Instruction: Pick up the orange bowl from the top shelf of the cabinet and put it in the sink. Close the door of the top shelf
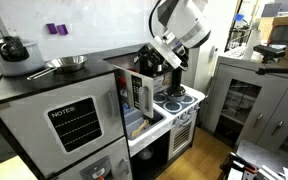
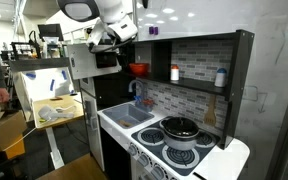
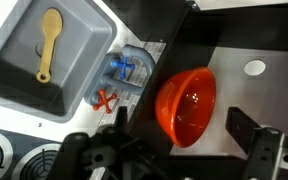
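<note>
In the wrist view the gripper (image 3: pixel 182 135) stands spread wide, one dark finger (image 3: pixel 102 145) at the lower left and the other at the lower right, holding nothing. Just beyond and between them lies the orange bowl (image 3: pixel 187 105), its glossy inside facing the camera, on the dark floor of the top shelf (image 3: pixel 234 60); whether either finger touches it cannot be told. Farther off and below the shelf are the blue and red tap handles (image 3: pixel 119 68) and the grey sink (image 3: pixel 69 50), with a wooden spoon (image 3: pixel 47 42) lying in it. In an exterior view the bowl (image 2: pixel 139 69) sits at the open end of the shelf above the sink (image 2: pixel 127 117), with the arm (image 2: pixel 109 20) reaching in from above, and a black pot (image 2: pixel 181 127) sits on the stove.
</note>
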Tool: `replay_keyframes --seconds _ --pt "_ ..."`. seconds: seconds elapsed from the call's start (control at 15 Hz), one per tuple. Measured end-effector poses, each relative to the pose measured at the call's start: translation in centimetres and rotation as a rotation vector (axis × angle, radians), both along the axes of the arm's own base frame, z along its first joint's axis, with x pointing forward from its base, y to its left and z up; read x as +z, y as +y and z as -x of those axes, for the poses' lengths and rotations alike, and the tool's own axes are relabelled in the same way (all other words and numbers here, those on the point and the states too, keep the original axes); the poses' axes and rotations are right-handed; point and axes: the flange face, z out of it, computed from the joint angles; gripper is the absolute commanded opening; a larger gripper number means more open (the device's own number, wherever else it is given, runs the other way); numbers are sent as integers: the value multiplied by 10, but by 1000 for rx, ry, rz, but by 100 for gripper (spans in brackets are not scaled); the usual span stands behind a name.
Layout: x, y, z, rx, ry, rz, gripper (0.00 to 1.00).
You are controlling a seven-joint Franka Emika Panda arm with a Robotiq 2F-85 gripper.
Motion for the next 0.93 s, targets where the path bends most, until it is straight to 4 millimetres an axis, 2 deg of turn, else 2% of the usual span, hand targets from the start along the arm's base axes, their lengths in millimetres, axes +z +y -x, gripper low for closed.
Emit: replay_keyframes --seconds 0.47,0.93 --pt "-21 28 10 -66 -26 -73 100" --pt "-27 24 17 -124 -50 -38 100"
